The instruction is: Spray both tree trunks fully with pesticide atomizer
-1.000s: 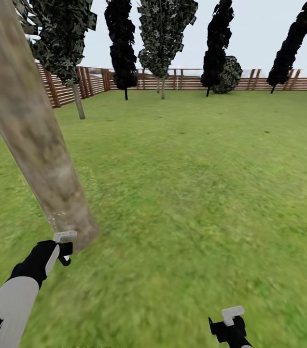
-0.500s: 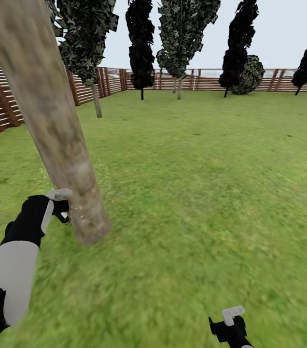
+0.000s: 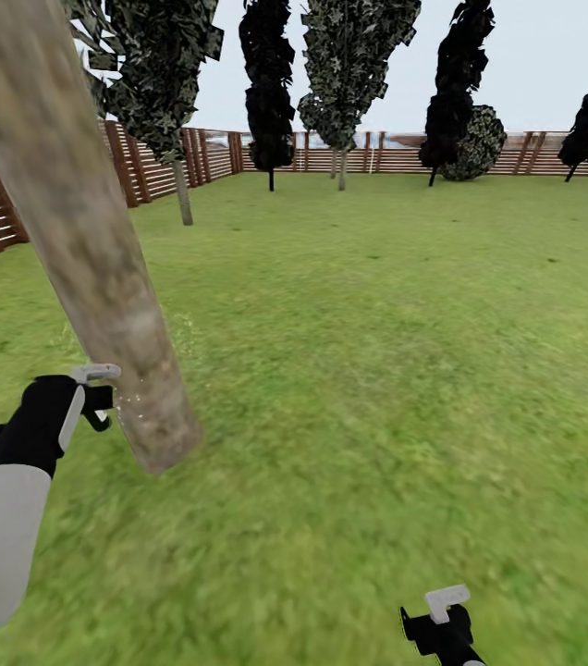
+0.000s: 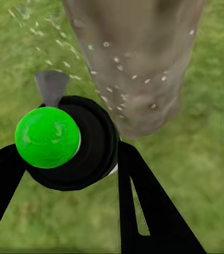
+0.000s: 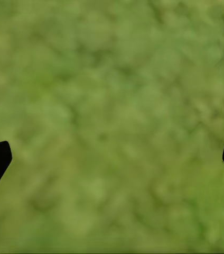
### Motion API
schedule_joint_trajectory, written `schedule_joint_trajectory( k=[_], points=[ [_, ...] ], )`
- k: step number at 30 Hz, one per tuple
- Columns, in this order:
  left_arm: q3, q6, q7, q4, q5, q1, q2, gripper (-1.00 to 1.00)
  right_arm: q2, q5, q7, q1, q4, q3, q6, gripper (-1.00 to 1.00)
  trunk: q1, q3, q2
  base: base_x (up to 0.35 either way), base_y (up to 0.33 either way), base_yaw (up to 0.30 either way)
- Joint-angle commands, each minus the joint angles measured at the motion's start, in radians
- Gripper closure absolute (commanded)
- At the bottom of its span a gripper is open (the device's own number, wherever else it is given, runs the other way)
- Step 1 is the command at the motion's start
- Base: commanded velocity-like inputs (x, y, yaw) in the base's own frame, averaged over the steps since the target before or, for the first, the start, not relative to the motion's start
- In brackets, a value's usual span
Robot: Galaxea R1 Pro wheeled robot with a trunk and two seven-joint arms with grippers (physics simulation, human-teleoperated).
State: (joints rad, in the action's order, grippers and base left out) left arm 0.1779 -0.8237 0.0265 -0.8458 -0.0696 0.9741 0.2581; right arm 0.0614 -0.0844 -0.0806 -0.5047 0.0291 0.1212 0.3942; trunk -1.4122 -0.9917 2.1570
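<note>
Specks of pesticide [image 4: 123, 79] drift across the lower tree trunk [image 3: 91, 268] at the left of the frame, because the left pincer [image 4: 75, 174] is clenched around the black pesticide atomizer [image 4: 72, 142] with its green cap, holding the grey nozzle aimed at the bark from just beside it. Low on the trunk seems the present target, with much bark above seemingly unsprayed. At the lower right, the right pincer [image 3: 442, 615] hangs released and idle over the lawn [image 3: 405, 351].

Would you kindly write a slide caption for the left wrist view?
Left gripper holds the green-capped atomizer, white pesticide specks drifting onto the tree trunk.
</note>
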Motion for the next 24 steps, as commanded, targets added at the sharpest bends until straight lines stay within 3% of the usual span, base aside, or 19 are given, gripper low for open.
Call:
schedule_joint_trajectory(
  k=[1,12,19,24],
  points=[
    [0.0,0.0,0.0,0.0,-0.001,0.0,0.0,1.0,0.0,0.0,0.0,0.0,0.0,0.0,0.0,-1.0,0.0,0.0,0.0,0.0,-0.274,0.0],
    [-0.001,0.0,0.001,-0.001,-0.003,0.0,0.001,1.0,-0.003,0.0,-0.001,0.0,0.0,0.0,0.0,-1.0,0.0,0.0,0.0,0.0,-0.273,0.004],
    [0.0,0.001,0.001,-0.001,0.0,0.0,0.0,1.0,-0.003,0.0,0.0,0.001,0.0,0.0,0.0,-1.0,0.0,0.0,0.0,0.0,-0.274,0.209],
    [0.0,0.001,0.003,0.003,0.0,0.0,0.0,1.0,-0.003,0.0,-0.001,0.0,0.0,0.0,0.0,-1.0,0.0,0.0,0.0,0.008,-0.273,0.028]
  ],
)
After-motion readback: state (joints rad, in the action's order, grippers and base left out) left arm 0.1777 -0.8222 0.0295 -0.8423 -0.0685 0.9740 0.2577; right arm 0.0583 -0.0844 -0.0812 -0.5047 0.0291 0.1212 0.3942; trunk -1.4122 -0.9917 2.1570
